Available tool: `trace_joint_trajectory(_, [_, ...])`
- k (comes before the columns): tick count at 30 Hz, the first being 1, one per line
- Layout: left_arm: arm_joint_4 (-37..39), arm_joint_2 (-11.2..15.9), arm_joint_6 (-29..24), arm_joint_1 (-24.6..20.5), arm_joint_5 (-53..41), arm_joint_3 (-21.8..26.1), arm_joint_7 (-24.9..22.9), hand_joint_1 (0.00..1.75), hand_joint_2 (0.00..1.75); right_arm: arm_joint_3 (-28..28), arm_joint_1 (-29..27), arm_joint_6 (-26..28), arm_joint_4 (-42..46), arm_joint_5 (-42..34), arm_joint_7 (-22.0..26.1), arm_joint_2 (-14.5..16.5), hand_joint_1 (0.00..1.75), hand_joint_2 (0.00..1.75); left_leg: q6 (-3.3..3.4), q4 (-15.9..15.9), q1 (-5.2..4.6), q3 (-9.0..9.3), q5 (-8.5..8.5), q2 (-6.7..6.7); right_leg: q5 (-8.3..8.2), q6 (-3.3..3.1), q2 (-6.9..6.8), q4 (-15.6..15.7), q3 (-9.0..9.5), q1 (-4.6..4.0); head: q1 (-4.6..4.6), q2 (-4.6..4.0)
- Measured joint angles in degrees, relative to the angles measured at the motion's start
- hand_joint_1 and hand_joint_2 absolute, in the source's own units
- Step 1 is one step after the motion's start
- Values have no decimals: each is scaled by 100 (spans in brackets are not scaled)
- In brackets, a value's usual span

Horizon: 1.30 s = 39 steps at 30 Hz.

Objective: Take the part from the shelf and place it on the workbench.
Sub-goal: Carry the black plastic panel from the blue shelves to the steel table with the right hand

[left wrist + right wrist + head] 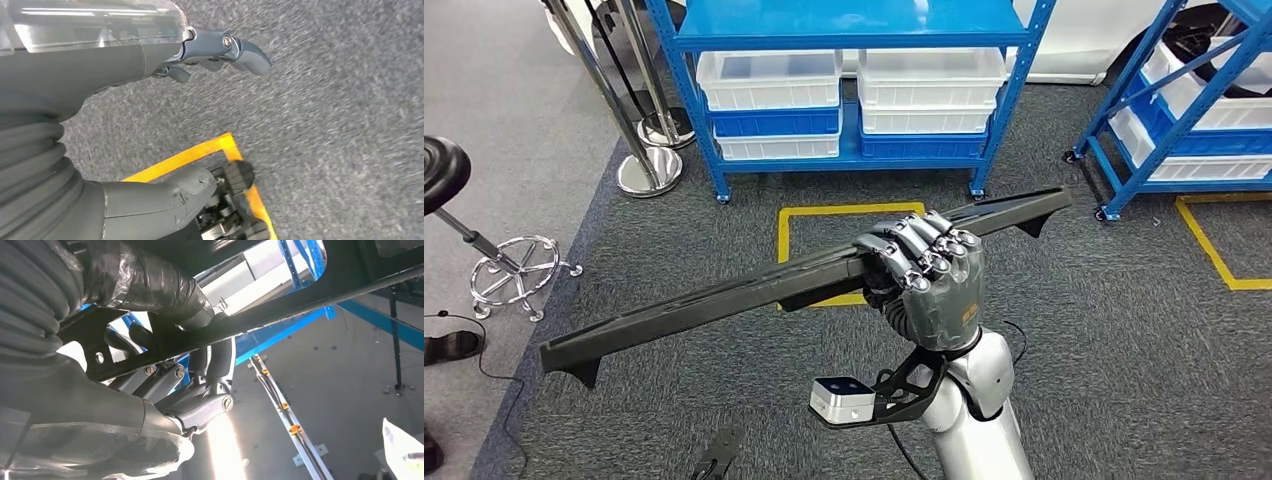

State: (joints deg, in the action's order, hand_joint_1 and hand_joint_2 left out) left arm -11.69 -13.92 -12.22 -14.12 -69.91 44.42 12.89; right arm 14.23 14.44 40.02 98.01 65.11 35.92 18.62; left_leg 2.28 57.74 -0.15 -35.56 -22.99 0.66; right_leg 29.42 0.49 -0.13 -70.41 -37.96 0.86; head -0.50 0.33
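A long black plastic part [724, 295] stretches slantwise across the head view, from low on the left to higher on the right. My right hand [929, 275] grips it near its middle, fingers wrapped over its top edge, holding it in the air above the grey carpet. The right wrist view shows the same part [280, 312] as a dark bar crossing in front of my right hand [200, 390], whose fingers curl round it. My left hand [200, 55] hangs over the carpet with its fingers apart and nothing in them.
A blue shelf [854, 40] with white bins [769, 80] stands ahead, and a second blue shelf [1194, 100] at the right. Yellow floor tape [824, 212] marks a square before the first shelf. A black stool [484, 250] and chrome posts [649, 165] stand at the left.
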Motion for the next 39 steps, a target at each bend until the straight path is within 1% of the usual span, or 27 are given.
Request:
trace_joint_trajectory(2, [0, 0, 0, -2, 9, 1, 2, 0, 175, 1, 11, 0, 2, 4, 4, 2, 175, 175, -51, 90, -10, -130, 54, -4, -21, -36, -6, 699, 508, -16, -2, 0])
trace_joint_trajectory(3, [0, 0, 0, -4, 11, 1, 3, 0, 175, 2, 20, 0, 2, 7, 8, 3, 175, 175, -82, 129, -16, -168, 77, -5, 18, -60, -5, 895, 622, -26, -1, 0])
trace_joint_trajectory(6, [0, 1, -1, -12, 14, 2, 9, 0, 175, 3, 41, 0, 1, 17, 15, 9, 175, 175, -189, 152, -18, -226, 160, -6, -30, -162, 0, 984, 573, -36, 1, 0])
trace_joint_trajectory(7, [0, 1, -1, -11, 16, 2, 10, 0, 175, 5, 44, 0, 0, 20, 16, 12, 175, 175, -227, 197, -11, -267, 101, -11, -87, -201, -5, 994, 532, -28, -3, 0])
trace_joint_trajectory(9, [0, 2, 0, -8, 24, 2, 14, 0, 175, 23, 53, -1, -2, 37, 17, 17, 175, 175, -301, 582, 15, -432, -304, -19, -211, -264, -19, 1014, 407, -8, -8, 0])
trace_joint_trajectory(11, [0, 2, 6, -5, 30, 2, 21, 0, 175, 46, 58, -1, -4, 80, 20, 18, 175, 175, -362, 1304, 41, -633, -833, -22, -335, -285, -19, 1011, 242, -13, -11, 0])
trace_joint_trajectory(12, [0, 2, 10, -2, 29, 2, 25, 0, 175, 54, 58, -1, -6, 102, 24, 18, 175, 175, -378, 1595, 48, -673, -969, -22, -399, -282, -19, 1008, 157, -16, -11, 0])
trace_joint_trajectory(13, [0, 2, 14, 1, 28, 2, 28, 0, 175, 60, 59, -1, -8, 115, 28, 18, 175, 175, -385, 1710, 51, -622, -978, -22, -459, -276, -19, 1005, 78, -17, -11, 0])
trace_joint_trajectory(14, [0, 2, 17, 4, 28, 2, 31, 0, 175, 68, 61, 0, -9, 125, 32, 18, 175, 175, -382, 1607, 52, -458, -884, -22, -517, -267, -18, 1003, 6, -16, -11, 0])
trace_joint_trajectory(15, [0, 2, 17, 1, 27, 2, 31, 0, 175, 78, 64, 0, -9, 136, 33, 18, 175, 175, -369, 1289, 52, -178, -747, -24, -573, -254, -17, 1002, -52, -15, -11, 0])
trace_joint_trajectory(17, [0, 3, 16, -21, 26, 0, 32, 0, 175, 97, 70, 0, -8, 169, 32, 22, 175, 175, -308, 457, 33, 437, -635, -40, -673, -211, -19, 1008, -119, -12, -10, 0])
trace_joint_trajectory(18, [0, 3, 15, -33, 26, 0, 32, 0, 175, 105, 73, 0, -9, 186, 33, 24, 175, 175, -264, 167, 15, 623, -636, -50, -720, -179, -24, 1018, -126, -11, -10, 0])
trace_joint_trajectory(19, [0, 3, 13, -43, 26, -1, 32, 0, 175, 114, 77, 0, -9, 198, 33, 25, 175, 175, -218, 24, -6, 695, -662, -56, -767, -145, -31, 1036, -125, -7, -10, 0])
trace_joint_trajectory(21, [0, 0, 9, -48, 28, -1, 31, 0, 175, 136, 87, 0, -16, 209, 34, 25, 175, 175, -116, -48, -16, 665, -574, -54, -856, -70, -37, 1087, -120, -7, -9, 0])
trace_joint_trajectory(22, [0, -7, 8, -54, 31, -1, 28, 0, 175, 145, 93, 0, -21, 215, 29, 23, 175, 175, -67, -86, -7, 647, -508, -42, -824, -42, -32, 1072, -140, -4, -9, 0])
trace_joint_trajectory(23, [0, -15, 7, -64, 33, -1, 26, 0, 175, 151, 102, 0, -27, 233, 8, 21, 175, 175, -17, -123, 5, 612, -427, -31, -685, -22, -25, 968, -188, -5, -7, 0])
trace_joint_trajectory(24, [0, -25, 7, -75, 34, -1, 22, 0, 175, 162, 114, 0, -34, 263, -32, 19, 175, 175, 20, -150, 17, 562, -345, -20, -448, -9, -17, 749, -270, -6, -6, 0])
trace_joint_trajectory(26, [0, -39, 7, -89, 24, 0, 19, 0, 175, 201, 136, 0, -62, 319, -118, 17, 175, 175, 52, -146, 6, 409, -224, -9, 104, 10, -4, 54, -477, -5, -5, 0])
trace_joint_trajectory(27, [0, -42, 9, -87, 7, 3, 30, 0, 175, 224, 145, 0, -92, 325, -125, 17, 175, 175, 52, -136, 3, 321, -171, -7, 245, 22, -1, -264, -541, -5, -5, 0])
trace_joint_trajectory(28, [0, -43, 14, -85, -10, 10, 57, 0, 175, 242, 152, 0, -134, 313, -96, 16, 175, 175, 46, -124, 0, 234, -123, -4, 258, 30, 0, -445, -531, -5, -5, 0])
trace_joint_trajectory(29, [0, -45, 22, -84, -26, 22, 99, 0, 175, 254, 160, 0, -193, 296, -39, 16, 175, 175, 36, -107, -1, 149, -79, -2, 165, 32, -1, -430, -418, -3, -5, 0])
trace_joint_trajectory(30, [0, -46, 31, -84, -32, 33, 147, 0, 175, 262, 169, 0, -259, 282, 22, 16, 175, 175, 21, -85, -1, 75, -39, -1, 29, 25, -3, -209, -198, -2, -5, 0])
trace_joint_trajectory(31, [0, -48, 38, -85, -33, 44, 186, 0, 175, 270, 178, 0, -320, 276, 77, 16, 175, 175, 2, -54, 0, 13, -7, -1, -60, 10, -7, 154, 98, -2, -5, 0])
trace_joint_trajectory(33, [0, -50, 44, -88, -39, 53, 221, 0, 175, 297, 197, 0, -414, 269, 137, 22, 175, 175, -48, 29, -15, -93, 35, -3, -43, -30, -11, 838, 575, -23, -8, 0])
trace_joint_trajectory(34, [0, -50, 45, -88, -40, 56, 228, 0, 175, 309, 205, 0, -450, 266, 150, 25, 175, 175, -79, 61, -23, -127, 55, -4, 7, -54, -11, 1010, 675, -34, -9, 0])
trace_joint_trajectory(37, [0, -50, 46, -85, -33, 71, 267, 0, 175, 323, 223, 0, -566, 249, 174, 34, 175, 175, -185, 113, -14, -184, 79, -10, -24, -166, -9, 1085, 652, -32, -10, 0])
trace_joint_trajectory(39, [0, -50, 41, -83, -29, 79, 297, 0, 175, 333, 240, 0, -641, 200, 185, 43, 175, 175, -258, 420, 13, -317, -160, -21, -90, -244, -21, 1110, 617, -10, -13, 0])
